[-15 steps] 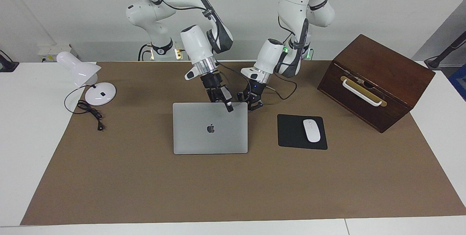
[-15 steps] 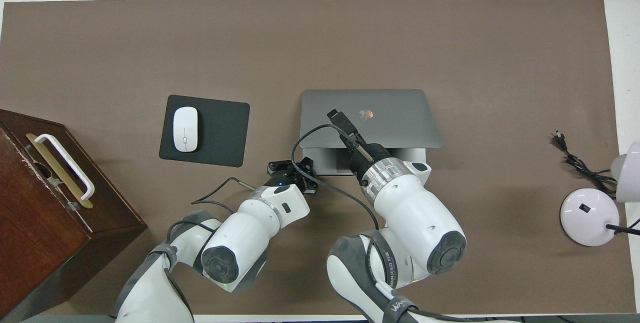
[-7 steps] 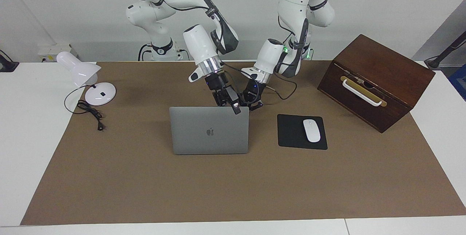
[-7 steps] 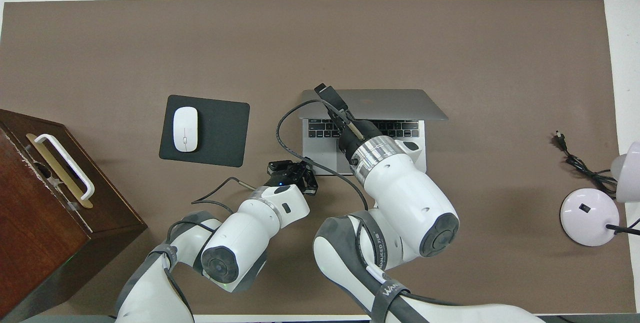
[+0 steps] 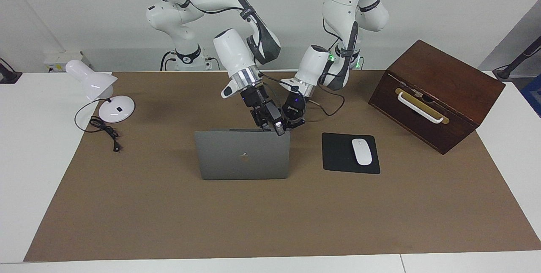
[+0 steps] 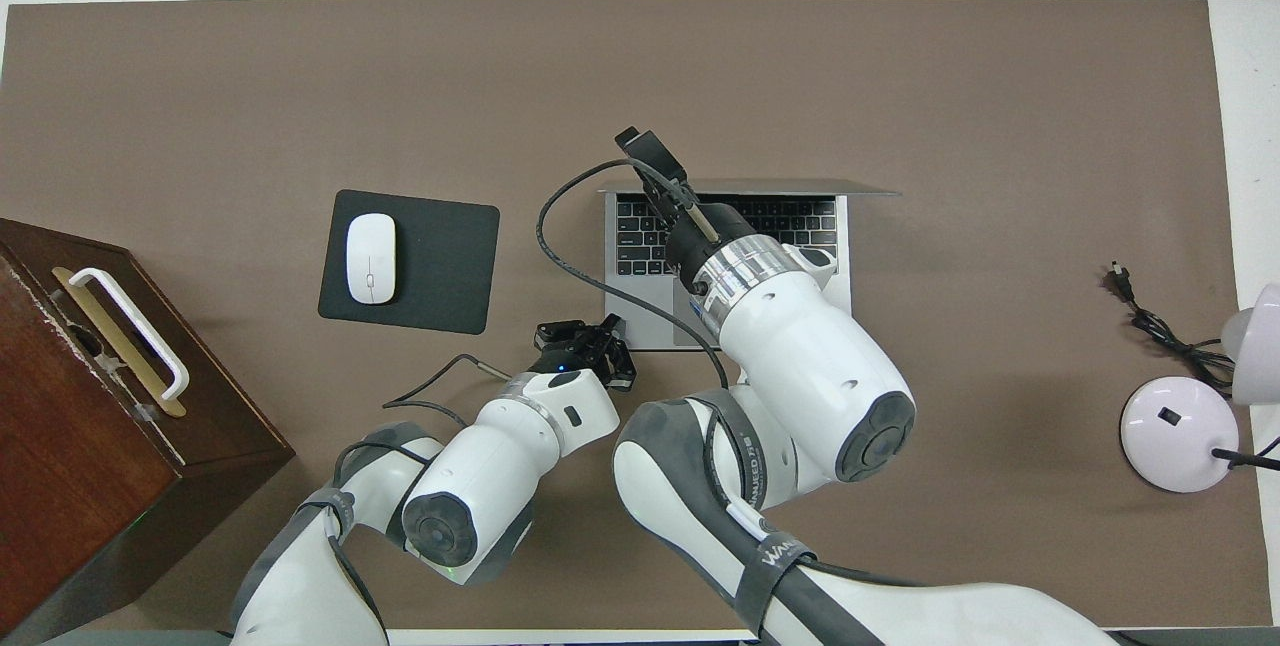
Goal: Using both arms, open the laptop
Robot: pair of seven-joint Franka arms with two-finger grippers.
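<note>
The silver-grey laptop (image 5: 242, 154) stands open on the brown mat, its lid close to upright with the Apple logo facing away from the robots. In the overhead view its keyboard (image 6: 790, 221) shows. My right gripper (image 5: 277, 128) is at the lid's top edge, at the corner toward the left arm's end of the table; from overhead it (image 6: 645, 151) reaches over the keyboard to that edge. My left gripper (image 5: 291, 121) is open and low at the base's corner nearest the robots; overhead it (image 6: 585, 334) sits just beside that corner.
A black mouse pad (image 5: 338, 159) with a white mouse (image 5: 362, 151) lies beside the laptop toward the left arm's end. A brown wooden box (image 5: 435, 91) stands past it. A white desk lamp (image 5: 101, 91) and its cord are at the right arm's end.
The lid has swung up from about half raised to close to upright, and the keyboard has come into view. My right gripper rose and moved away from the robots with the lid's edge. The left gripper stayed put.
</note>
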